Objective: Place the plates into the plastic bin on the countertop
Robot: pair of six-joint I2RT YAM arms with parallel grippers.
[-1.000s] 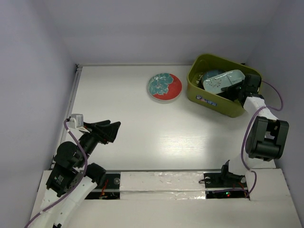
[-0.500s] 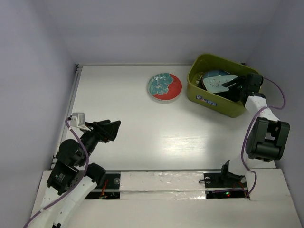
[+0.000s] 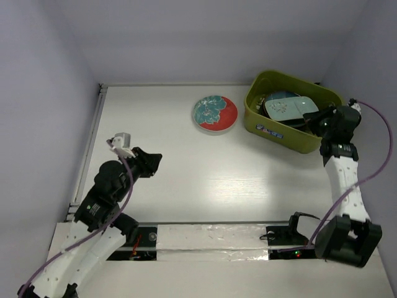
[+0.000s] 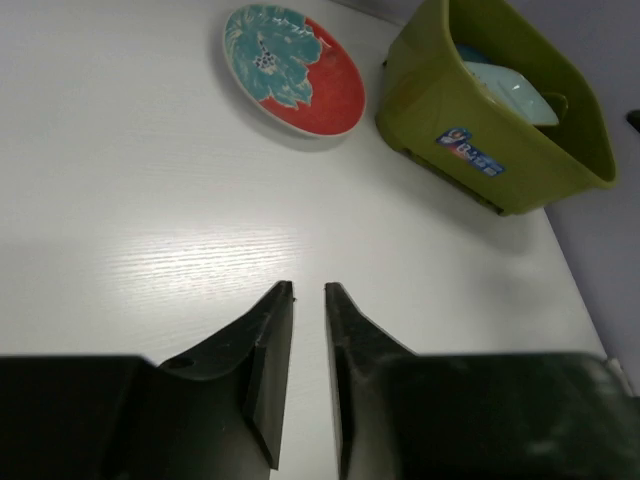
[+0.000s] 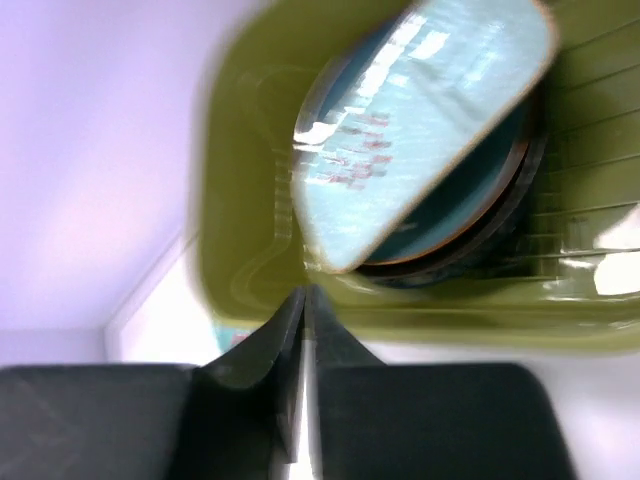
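A red-teal floral plate (image 3: 214,114) (image 4: 293,68) lies flat on the white countertop (image 3: 205,180), left of the olive-green plastic bin (image 3: 302,141) (image 4: 500,165) (image 5: 250,230). Inside the bin a pale mint rectangular plate (image 3: 291,107) (image 5: 430,120) rests on a stack of other plates, with a dark teal one (image 5: 470,215) showing under it. My right gripper (image 3: 320,123) (image 5: 303,292) is shut and empty, above the right part of the bin. Far from the plate, my left gripper (image 3: 155,160) (image 4: 309,290) hovers high over the countertop, its jaws narrowly open with nothing between them.
Pale grey walls enclose the countertop on three sides. The bin stands in the back right corner, close to the right wall. A metal rail (image 3: 96,130) runs along the countertop's left edge.
My right gripper let go of the pale mint plate, which now lies in the bin, then drew back to the right and closed. My left arm moved forward and its jaws narrowed.
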